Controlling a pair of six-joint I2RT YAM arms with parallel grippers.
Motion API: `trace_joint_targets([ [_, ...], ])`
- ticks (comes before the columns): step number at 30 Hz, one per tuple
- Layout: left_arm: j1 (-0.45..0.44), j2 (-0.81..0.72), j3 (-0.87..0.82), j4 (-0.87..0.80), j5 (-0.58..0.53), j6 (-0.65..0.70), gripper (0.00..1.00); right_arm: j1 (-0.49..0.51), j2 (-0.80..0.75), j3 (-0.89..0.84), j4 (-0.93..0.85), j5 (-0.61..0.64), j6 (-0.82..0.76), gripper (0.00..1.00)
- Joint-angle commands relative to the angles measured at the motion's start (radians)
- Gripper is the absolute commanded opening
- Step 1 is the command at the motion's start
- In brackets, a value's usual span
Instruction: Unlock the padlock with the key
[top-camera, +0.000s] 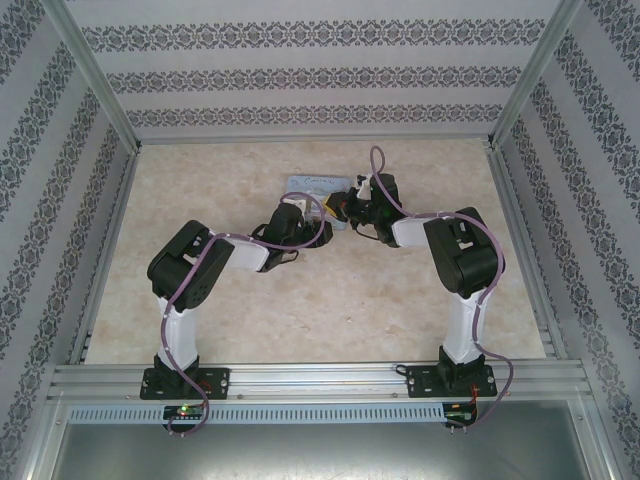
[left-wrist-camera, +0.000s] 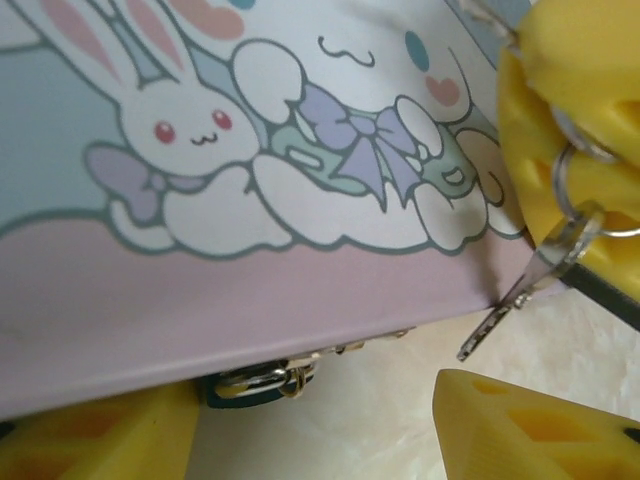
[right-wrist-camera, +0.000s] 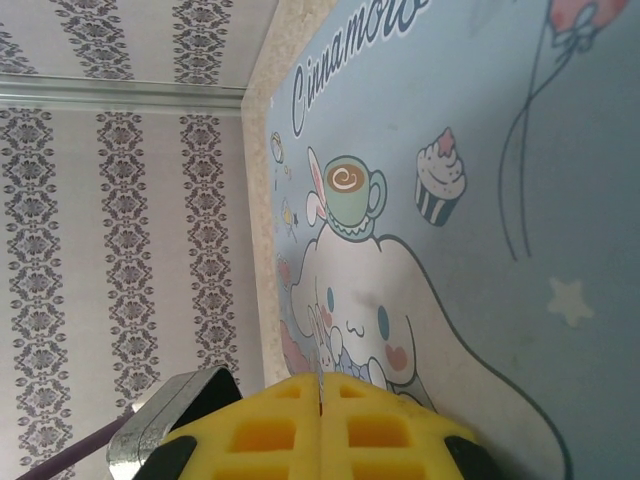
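Observation:
The padlock, a small dark-blue body with a silvery shackle, hangs at the front edge of the tin box, partly hidden under the lid's rim. My left gripper is open around that spot, with the padlock close to its left finger. The right gripper is shut on the key. The key's blade slants down towards the box's front corner, to the right of the padlock and apart from it. In the right wrist view a thin sliver of the key shows between the pressed pads. From above, both grippers meet at the box's near edge.
The pale blue cartoon-printed tin box lies on the marbled table at the back centre. A key ring hangs against the right gripper's yellow pads. Patterned walls and an aluminium frame close the workspace in.

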Motion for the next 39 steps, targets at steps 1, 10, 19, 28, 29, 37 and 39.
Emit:
trace_joint_targets([
  [1,-0.001,0.023,0.012,0.003,0.044,-0.013,0.63,-0.005,0.016,-0.014,0.028,0.007,-0.010,0.00],
  [10,0.000,0.046,0.005,0.077,0.104,-0.092,0.63,-0.006,0.014,-0.026,0.031,0.016,-0.010,0.00],
  [19,0.000,0.115,-0.043,0.278,0.108,-0.298,0.61,-0.004,0.014,-0.032,0.033,0.019,-0.010,0.00],
  [28,-0.003,0.160,-0.091,0.406,0.087,-0.421,0.60,-0.005,0.014,-0.033,0.035,0.018,-0.009,0.00],
  [29,-0.004,0.155,-0.099,0.418,0.087,-0.427,0.60,-0.005,0.014,-0.033,0.035,0.019,-0.007,0.00],
  [37,-0.012,0.116,-0.144,0.497,0.071,-0.473,0.58,-0.003,0.020,-0.033,0.041,0.018,-0.006,0.00],
  [39,-0.012,0.124,-0.144,0.504,0.061,-0.482,0.56,-0.004,0.021,-0.035,0.042,0.018,-0.006,0.00],
])
